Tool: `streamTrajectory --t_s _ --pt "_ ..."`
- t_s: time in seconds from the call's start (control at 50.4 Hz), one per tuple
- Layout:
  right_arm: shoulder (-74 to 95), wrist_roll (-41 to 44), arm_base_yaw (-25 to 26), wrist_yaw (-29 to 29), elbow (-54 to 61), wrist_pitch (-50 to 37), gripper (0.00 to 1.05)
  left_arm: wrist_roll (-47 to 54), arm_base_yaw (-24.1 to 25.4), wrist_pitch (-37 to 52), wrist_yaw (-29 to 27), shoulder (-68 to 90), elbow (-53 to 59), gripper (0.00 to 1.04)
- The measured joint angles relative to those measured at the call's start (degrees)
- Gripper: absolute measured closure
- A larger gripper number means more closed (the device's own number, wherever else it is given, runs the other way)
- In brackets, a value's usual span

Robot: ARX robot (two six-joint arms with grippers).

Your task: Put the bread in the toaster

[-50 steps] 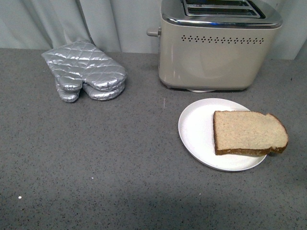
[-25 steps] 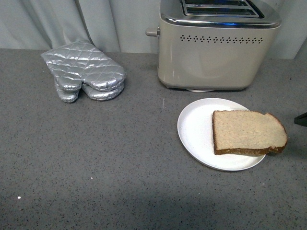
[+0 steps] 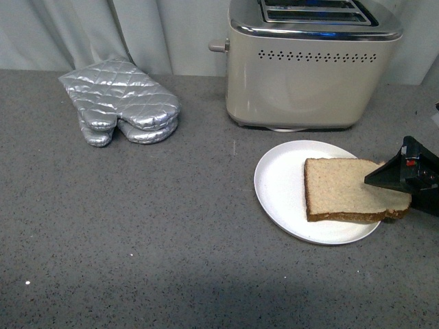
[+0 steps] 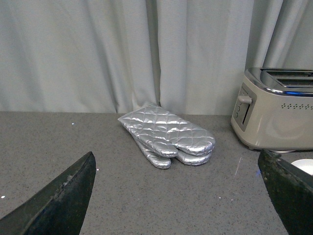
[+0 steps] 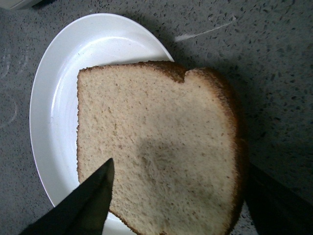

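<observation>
The bread (image 3: 346,188) lies flat on a round white plate (image 3: 281,181) in front of the beige toaster (image 3: 309,75), with its rounded end toward the right. My right gripper (image 3: 401,175) comes in from the right edge, open, just above the bread's right end. In the right wrist view the gripper (image 5: 181,196) has its jaws spread on either side of the bread (image 5: 156,142), above the plate (image 5: 54,112). My left gripper (image 4: 176,196) is open and empty over the bare counter, and does not show in the front view. The toaster (image 4: 279,117) also shows in the left wrist view.
A pair of silver quilted oven mitts (image 3: 120,103) lies at the back left of the grey counter, also seen in the left wrist view (image 4: 168,134). A grey curtain hangs behind. The toaster's lever knob (image 3: 218,46) sticks out on its left side.
My right gripper has come into the front view from the right edge and now reaches over the bread's right end. The bread, plate and toaster have not moved.
</observation>
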State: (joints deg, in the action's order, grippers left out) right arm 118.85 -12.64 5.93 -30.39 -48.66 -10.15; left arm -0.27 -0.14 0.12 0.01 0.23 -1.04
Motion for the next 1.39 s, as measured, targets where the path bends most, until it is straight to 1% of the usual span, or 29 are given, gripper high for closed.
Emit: streamTrajectory --t_s 0.04,0.099,0.119,0.298,0.357,0.457,0.576,0.655,0.735,0.774,0.794,0.874,0.933,0.973,0.993,1.052,1.092,1.152,1.271,1.39 --pt "0.5 -0.9 -0.2 0.2 -0.5 0.0 0.43 0.0 0.0 0.0 0.0 0.0 0.0 0.07" --pt "0.8 -1.8 -0.2 0.4 -1.0 0.1 0.53 0.0 0.0 0.0 0.0 0.0 0.0 0.07" --pt "0.8 -2.1 -0.2 0.6 -1.3 0.4 0.59 0.0 0.0 0.0 0.0 0.0 0.0 0.07" --pt "0.5 -4.2 0.1 0.8 -2.2 3.5 0.96 0.0 0.0 0.0 0.0 0.0 0.0 0.07" --pt "-0.4 -4.8 0.1 0.7 -2.2 4.4 1.03 0.0 0.0 0.0 0.0 0.0 0.0 0.07" --pt "-3.8 -7.9 -0.1 0.0 -1.6 6.1 1.04 0.0 0.0 0.0 0.0 0.0 0.0 0.07" --pt "-9.6 -13.7 -0.9 -0.3 0.1 6.5 1.04 0.0 0.0 0.0 0.0 0.0 0.0 0.07" --pt "-15.4 -22.1 -1.7 0.1 2.0 4.6 1.04 0.0 0.0 0.0 0.0 0.0 0.0 0.07" --pt "-22.5 -32.4 -3.2 2.4 3.1 4.7 1.04 0.0 0.0 0.0 0.0 0.0 0.0 0.07" --pt "-25.5 -35.5 -4.0 3.8 3.1 5.5 1.04 0.0 0.0 0.0 0.0 0.0 0.0 0.07" --pt "-27.7 -38.2 -4.8 4.9 3.2 5.5 1.04 0.0 0.0 0.0 0.0 0.0 0.0 0.07" --pt "-32.0 -44.3 -6.6 8.9 3.2 5.7 1.04 0.0 0.0 0.0 0.0 0.0 0.0 0.07" --pt "-35.3 -49.2 -8.2 13.1 3.2 6.0 1.04 0.0 0.0 0.0 0.0 0.0 0.0 0.07" --pt "-37.0 -52.0 -9.2 16.3 3.2 5.9 1.04 0.0 0.0 0.0 0.0 0.0 0.0 0.07" --pt "-38.6 -54.3 -10.3 19.6 3.1 5.8 1.04 0.0 0.0 0.0 0.0 0.0 0.0 0.07" --pt "-39.9 -57.8 -11.5 23.9 2.6 5.4 1.04 0.0 0.0 0.0 0.0 0.0 0.0 0.07" --pt "-40.5 -60.4 -12.7 27.9 1.7 4.8 1.04 0.0 0.0 0.0 0.0 0.0 0.0 0.07" --pt "-40.5 -63.1 -13.9 31.8 0.0 5.5 1.04 0.0 0.0 0.0 0.0 0.0 0.0 0.07" --pt "-38.8 -66.6 -15.8 37.1 -3.6 7.0 1.04 0.0 0.0 0.0 0.0 0.0 0.0 0.07" --pt "-35.1 -69.5 -18.0 40.9 -8.7 9.7 1.04 0.0 0.0 0.0 0.0 0.0 0.0 0.07"
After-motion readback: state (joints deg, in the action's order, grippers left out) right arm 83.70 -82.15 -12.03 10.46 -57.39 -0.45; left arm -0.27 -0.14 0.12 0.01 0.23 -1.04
